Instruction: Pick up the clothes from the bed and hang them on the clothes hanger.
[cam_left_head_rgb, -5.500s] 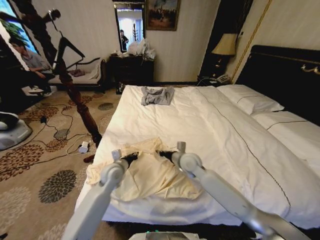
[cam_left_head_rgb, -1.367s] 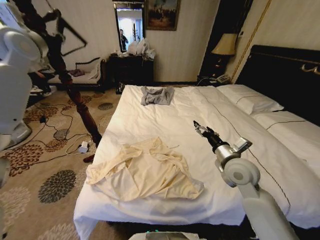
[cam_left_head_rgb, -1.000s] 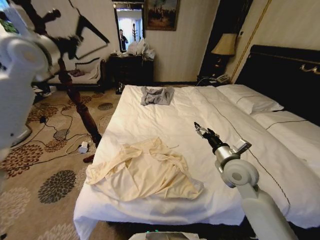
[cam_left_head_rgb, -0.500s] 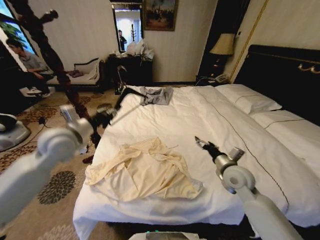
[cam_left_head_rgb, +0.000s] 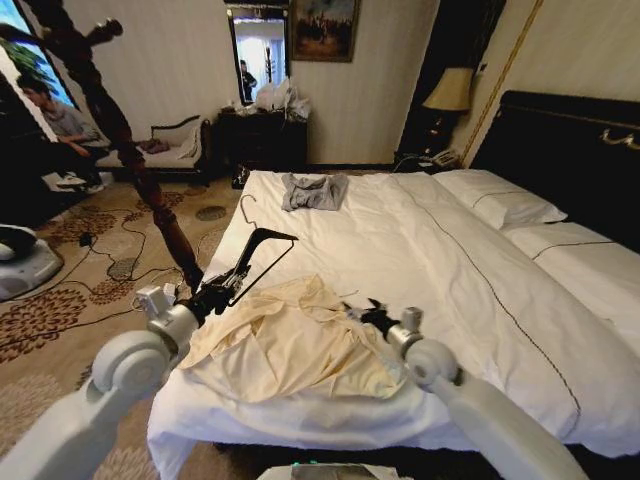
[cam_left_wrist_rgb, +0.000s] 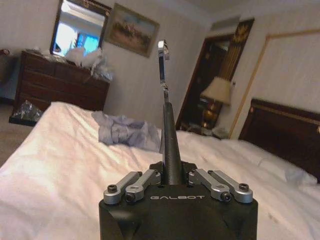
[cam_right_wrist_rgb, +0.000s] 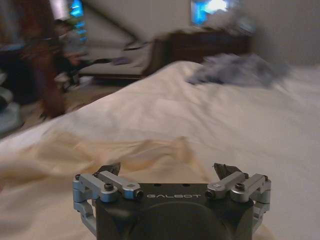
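**Hanger is arriving over the shirt**

Both arms are now reaching over the near left part of the bed (cam_left_head_rgb: 480, 260). The left gripper (cam_left_head_rgb: 218, 291), fingers pinching the clothes hanger (cam_left_head_rgb: 262, 250), is holding it well above the bed. The right gripper (cam_left_head_rgb: 368, 313), fingers spread, is hovering at the right edge of the clothes. Threading the hanger into the shirt looks like the step in hand.
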